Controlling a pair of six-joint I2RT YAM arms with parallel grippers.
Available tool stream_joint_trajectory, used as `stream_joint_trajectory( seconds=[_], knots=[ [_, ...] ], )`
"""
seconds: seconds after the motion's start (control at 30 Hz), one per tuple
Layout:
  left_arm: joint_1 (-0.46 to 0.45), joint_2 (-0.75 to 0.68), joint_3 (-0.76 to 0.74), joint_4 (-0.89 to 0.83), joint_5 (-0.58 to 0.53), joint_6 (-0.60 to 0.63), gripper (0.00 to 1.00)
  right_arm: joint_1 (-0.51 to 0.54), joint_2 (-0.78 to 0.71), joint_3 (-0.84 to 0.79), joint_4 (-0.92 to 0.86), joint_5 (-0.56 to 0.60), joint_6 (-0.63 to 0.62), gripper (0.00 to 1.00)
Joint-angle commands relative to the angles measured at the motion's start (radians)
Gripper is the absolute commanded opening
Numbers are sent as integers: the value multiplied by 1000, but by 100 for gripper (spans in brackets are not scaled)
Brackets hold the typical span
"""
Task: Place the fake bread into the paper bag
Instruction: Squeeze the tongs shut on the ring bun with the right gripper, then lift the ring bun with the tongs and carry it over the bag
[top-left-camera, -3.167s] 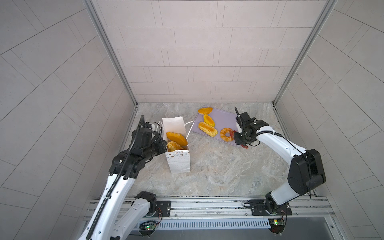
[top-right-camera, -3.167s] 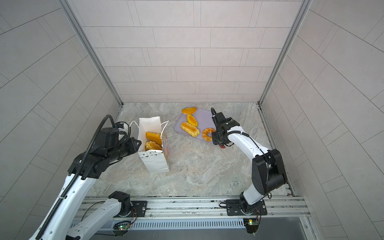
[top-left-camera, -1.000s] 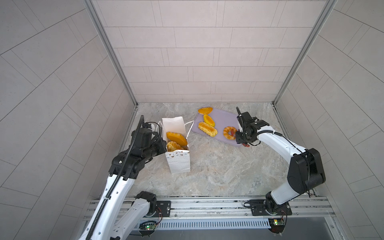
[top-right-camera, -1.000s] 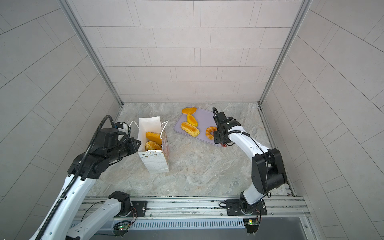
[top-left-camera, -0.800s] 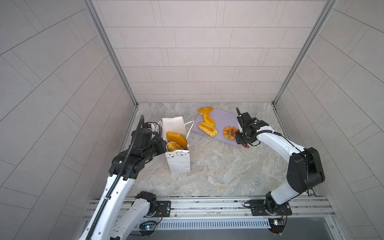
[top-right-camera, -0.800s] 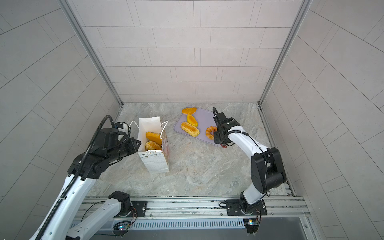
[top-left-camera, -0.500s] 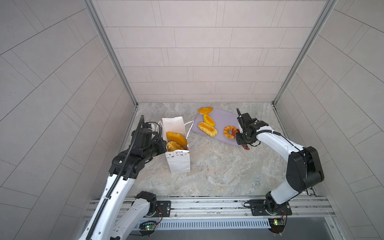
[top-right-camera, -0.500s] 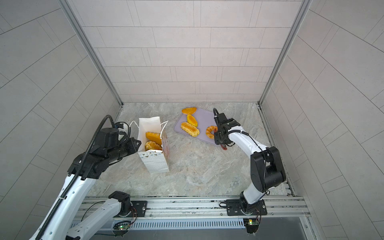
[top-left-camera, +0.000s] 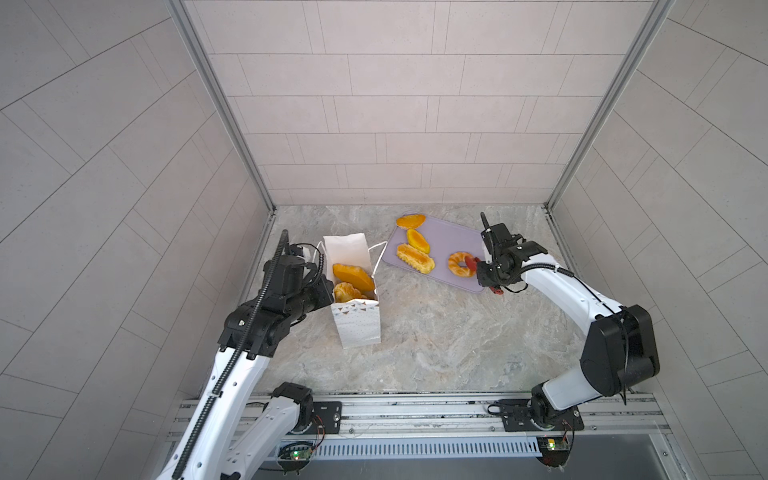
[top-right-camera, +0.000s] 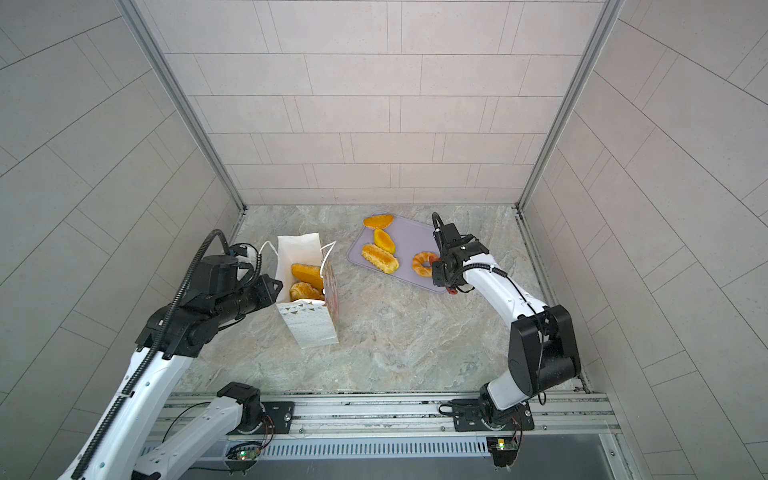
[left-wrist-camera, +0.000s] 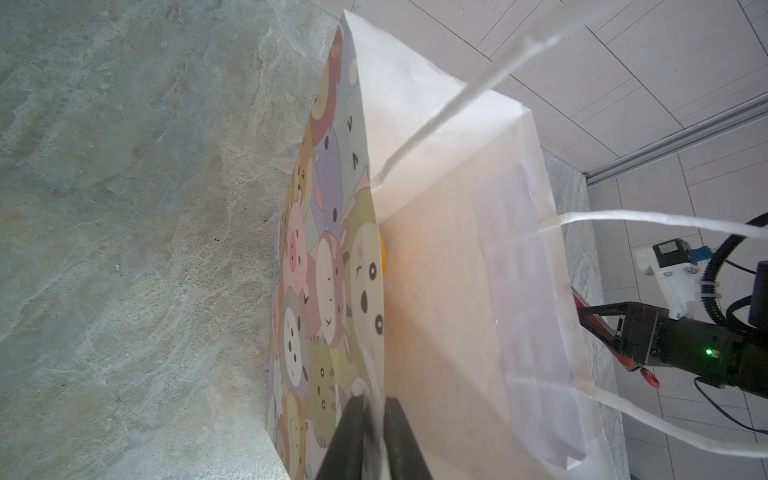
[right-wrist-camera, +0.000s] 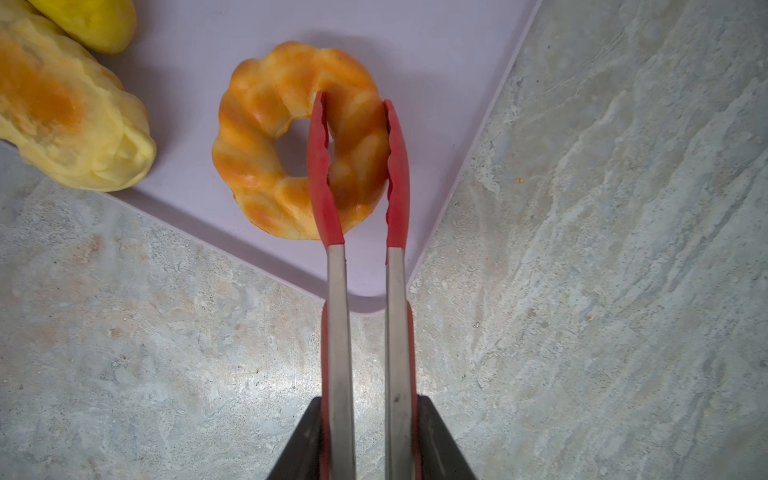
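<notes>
The right gripper (right-wrist-camera: 370, 432) has just squeezed its tongs (right-wrist-camera: 336, 311) onto the ring bread (right-wrist-camera: 257, 137) at the tray (right-wrist-camera: 436, 62) corner, lift-ready; left gripper (left-wrist-camera: 372, 436) pinches paper bag (left-wrist-camera: 436, 270).

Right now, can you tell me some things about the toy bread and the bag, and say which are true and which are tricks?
1. The tongs pinch one side of the ring bread. True.
2. The paper bag lies flat on its side. False: it stands upright.
3. The left gripper pinches the paper bag's rim. True.
4. The paper bag is empty. False: bread shows inside it.
5. The right gripper grips the ring bread directly. False: it grips the tongs.
</notes>
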Motion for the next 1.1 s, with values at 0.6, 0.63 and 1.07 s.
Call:
stream_joint_trajectory(
  seconds=[0.6,0.63,1.07],
  knots=[
    [-2,-12,10,5,-15,2,14,-4,-235,131,-26,-56,-8,32],
    [-2,-13,11,5,-17,2,14,-3,-239,144,-34,-61,-6,32],
    [-2,-16,9,8,-19,-4,14,53,-297,347,-101,-156,34,32]
  ],
)
